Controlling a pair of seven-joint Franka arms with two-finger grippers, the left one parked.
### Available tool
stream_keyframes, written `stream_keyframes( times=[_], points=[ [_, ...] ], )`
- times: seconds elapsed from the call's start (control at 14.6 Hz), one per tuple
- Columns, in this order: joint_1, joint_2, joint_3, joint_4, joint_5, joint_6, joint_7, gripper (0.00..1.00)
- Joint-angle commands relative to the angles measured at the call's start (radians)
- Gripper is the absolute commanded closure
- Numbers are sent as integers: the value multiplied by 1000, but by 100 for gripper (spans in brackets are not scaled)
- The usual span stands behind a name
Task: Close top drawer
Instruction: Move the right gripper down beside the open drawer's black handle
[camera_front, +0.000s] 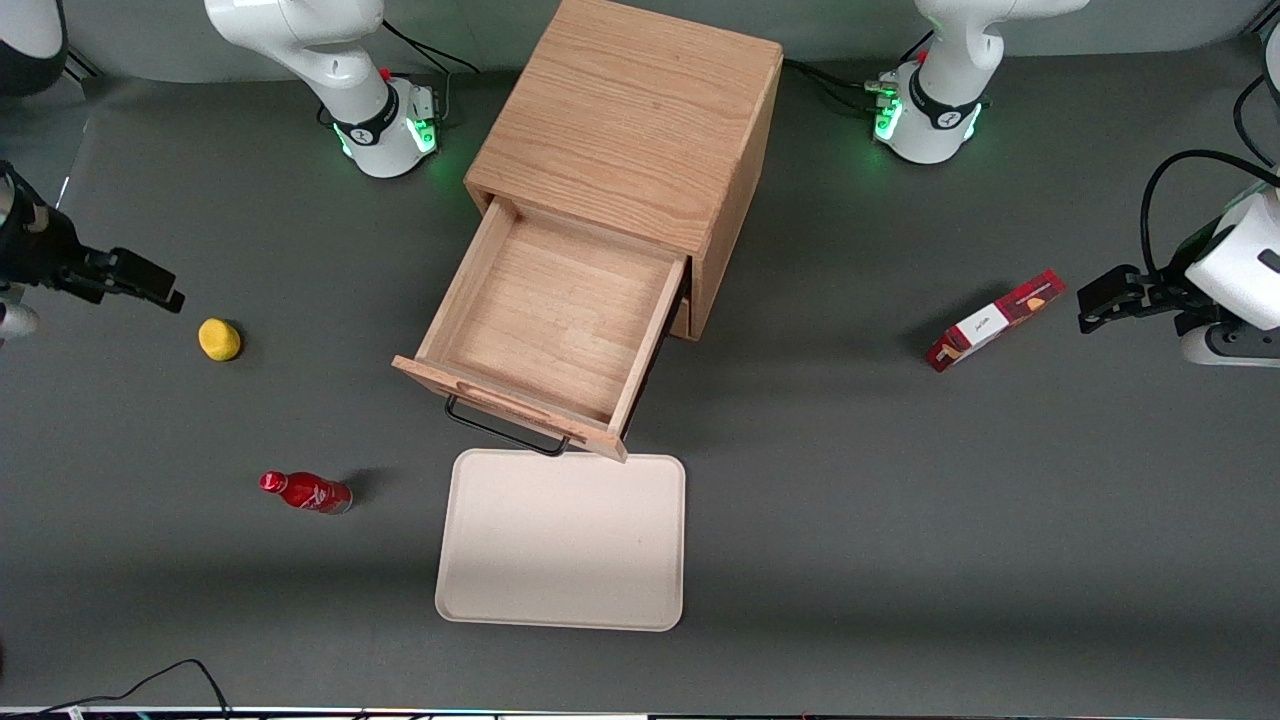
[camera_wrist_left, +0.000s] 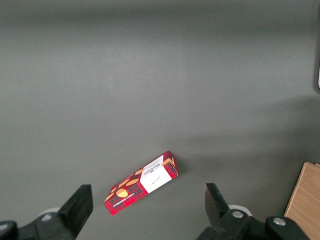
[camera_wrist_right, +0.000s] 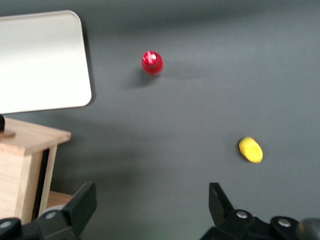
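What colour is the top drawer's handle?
Black, on the top drawer; its handle shows best from the front.

Front view high above the table (camera_front: 900, 560), right wrist view low, both showing tray (camera_front: 560, 545) (camera_wrist_right: 40, 60)

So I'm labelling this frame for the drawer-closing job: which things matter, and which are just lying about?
Belongs to the job:
- top drawer, pulled out, nothing inside
- its black wire handle
- wooden cabinet
- tool, open, above the table near the lemon

Just lying about:
- lemon
- red bottle
- tray
- red box
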Motion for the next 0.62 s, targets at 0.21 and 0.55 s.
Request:
stream_keyframes(
  times=[0.21,0.55],
  points=[
    [71,325,4,383,-11,-20,8,0],
    [80,526,48,616,-9,32,-41,0]
  ],
)
